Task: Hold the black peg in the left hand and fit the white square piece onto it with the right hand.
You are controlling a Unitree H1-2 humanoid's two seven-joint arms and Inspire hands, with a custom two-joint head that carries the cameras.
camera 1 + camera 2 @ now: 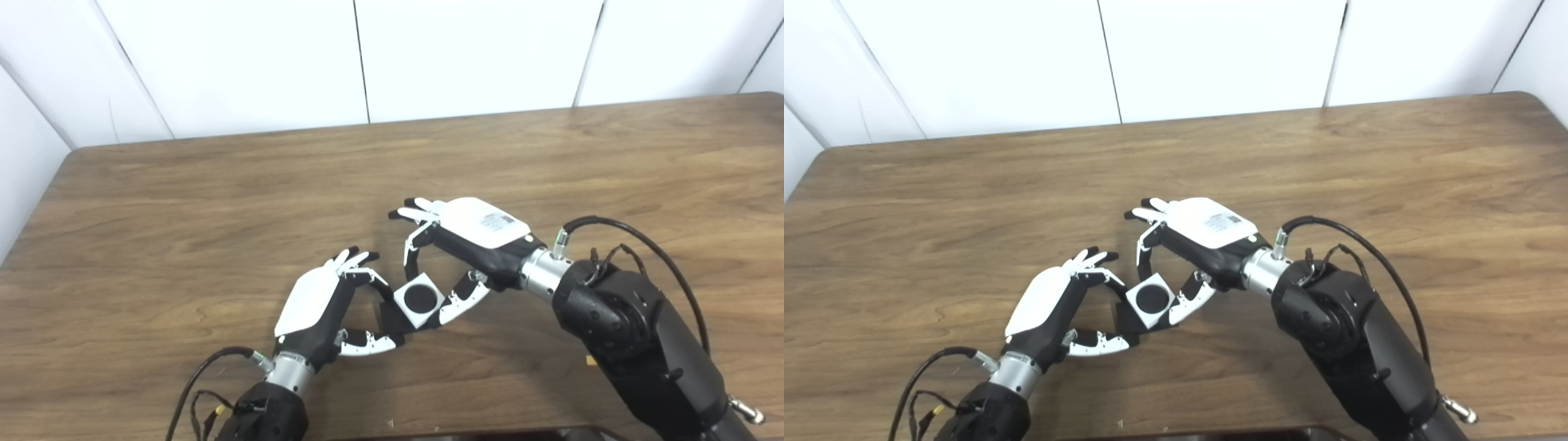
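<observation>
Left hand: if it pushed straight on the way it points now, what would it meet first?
The left hand points up and right, and the white square piece lies right at its fingertips, pinched by the right hand. It would likely meet that piece first, though depth is hard to judge.

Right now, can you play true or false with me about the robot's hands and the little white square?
1. The white square piece has a round dark hole in it. True.
2. The right hand is holding the white square piece. True.
3. The left hand rests far away at the table's edge. False: it is right beside the piece, its fingers closed on a black part under it.
4. The wooden table is covered with toys. False: the hands, the white piece and the black part show on it, but no toys.
</observation>
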